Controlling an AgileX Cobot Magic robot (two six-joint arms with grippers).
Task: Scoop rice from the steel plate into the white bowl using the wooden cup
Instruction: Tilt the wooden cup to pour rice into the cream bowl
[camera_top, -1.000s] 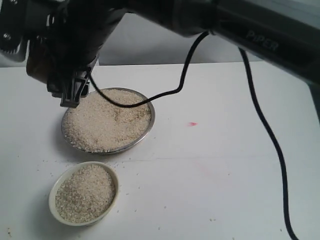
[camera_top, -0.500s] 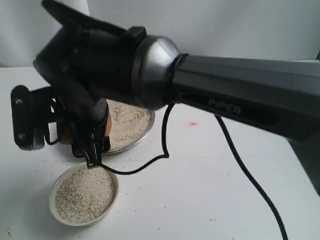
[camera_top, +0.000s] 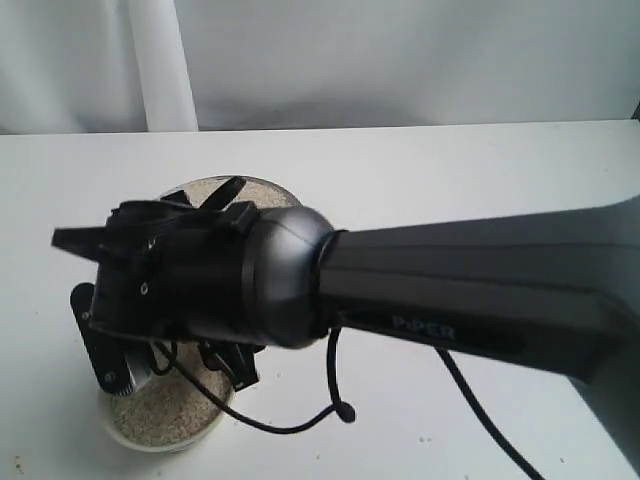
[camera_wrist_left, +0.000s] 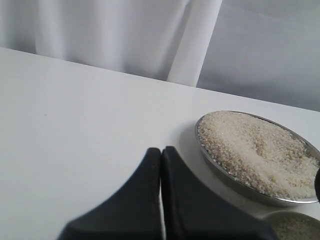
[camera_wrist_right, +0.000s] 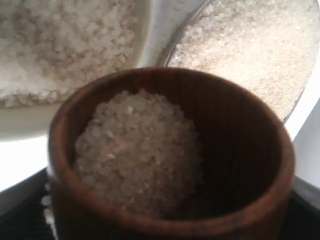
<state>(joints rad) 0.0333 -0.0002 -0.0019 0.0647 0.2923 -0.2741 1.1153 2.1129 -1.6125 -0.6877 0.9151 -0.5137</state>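
We see the cup (camera_wrist_right: 170, 165) filling the right wrist view, its dark inside holding a mound of rice (camera_wrist_right: 137, 150) heaped against one wall. It sits right at the right gripper (camera_top: 170, 370), though the gripper's fingers are out of sight, so we cannot tell how it is clamped. Just beyond the cup's rim lie the bowl (camera_wrist_right: 30, 122), full of grains, and the plate (camera_wrist_right: 175, 42), also covered with rice; the two stand just beside each other on the bench (camera_top: 450, 170). The left gripper (camera_wrist_left: 161, 165) is closed and empty, its fingers pressed together, with the plate near it to one side.
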